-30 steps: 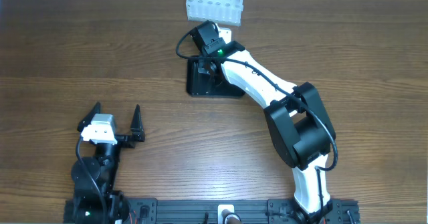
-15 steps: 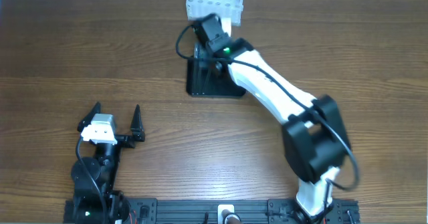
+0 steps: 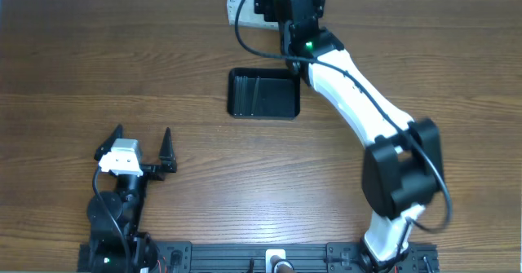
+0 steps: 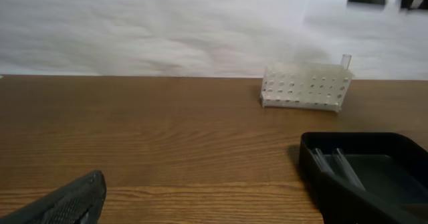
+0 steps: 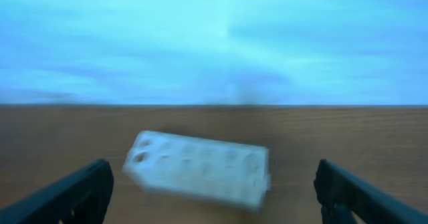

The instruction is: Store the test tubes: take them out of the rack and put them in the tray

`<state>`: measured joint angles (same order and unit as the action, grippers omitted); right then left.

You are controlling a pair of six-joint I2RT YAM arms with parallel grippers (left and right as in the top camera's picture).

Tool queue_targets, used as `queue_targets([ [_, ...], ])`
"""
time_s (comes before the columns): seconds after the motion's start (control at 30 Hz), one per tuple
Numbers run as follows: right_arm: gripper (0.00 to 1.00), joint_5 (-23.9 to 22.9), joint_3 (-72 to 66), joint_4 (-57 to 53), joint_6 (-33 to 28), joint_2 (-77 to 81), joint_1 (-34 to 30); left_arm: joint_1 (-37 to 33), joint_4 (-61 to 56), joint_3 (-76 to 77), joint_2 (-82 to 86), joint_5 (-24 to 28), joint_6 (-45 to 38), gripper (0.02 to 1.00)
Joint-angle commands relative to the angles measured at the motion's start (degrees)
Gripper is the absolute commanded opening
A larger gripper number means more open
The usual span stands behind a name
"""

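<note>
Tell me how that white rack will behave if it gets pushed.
The rack looks like thin perforated plastic, nearly empty, so probably stiff and light; it would likely slide on the smooth table. Being low and long, it seems unlikely to tip. The one tube standing at its end may wobble.

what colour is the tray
The tray is black; the top view shows it best.
</note>
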<state>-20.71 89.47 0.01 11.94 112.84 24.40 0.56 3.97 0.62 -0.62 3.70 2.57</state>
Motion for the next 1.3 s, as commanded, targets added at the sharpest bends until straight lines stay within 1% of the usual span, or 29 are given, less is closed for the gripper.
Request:
queue_targets([
  [0.03, 0.989, -1.0, -0.2, 4.4, -2.0, 7.2, -1.8, -0.3, 0.2, -0.3, 0.5, 0.8, -0.6, 0.998],
  [0.3, 0.993, 0.1, -0.2, 10.6, -3.6, 12.8, -3.4, -0.3, 0.2, -0.3, 0.5, 0.8, -0.6, 1.0],
  [0.43, 0.985, 0.3, -0.2, 11.1, -4.0, 13.9, -3.7, -0.3, 0.2, -0.3, 0.5, 0.8, -0.6, 1.0],
  [0.73, 0.925, 0.3, -0.2, 13.4, -4.3, 16.0, -4.0, -0.3, 0.2, -0.3, 0.5, 0.8, -0.6, 1.0],
  [0.9, 0.822, 0.3, -0.2, 13.5, -4.3, 16.2, -4.0, -0.3, 0.2, -0.3, 0.5, 0.8, -0.6, 1.0],
  [1.0, 0.73, 0.3, -0.2, 13.8, -4.3, 16.2, -4.0, -0.3, 0.2, -0.3, 0.5, 0.8, -0.6, 0.998],
  [1.2, 0.505, 0.3, -0.2, 14.1, -4.3, 16.2, -4.1, -0.3, 0.2, -0.3, 0.5, 0.8, -0.6, 1.0],
  [1.3, 0.43, 0.3, -0.2, 14.4, -4.3, 16.2, -4.1, -0.3, 0.2, -0.3, 0.5, 0.8, -0.6, 1.0],
])
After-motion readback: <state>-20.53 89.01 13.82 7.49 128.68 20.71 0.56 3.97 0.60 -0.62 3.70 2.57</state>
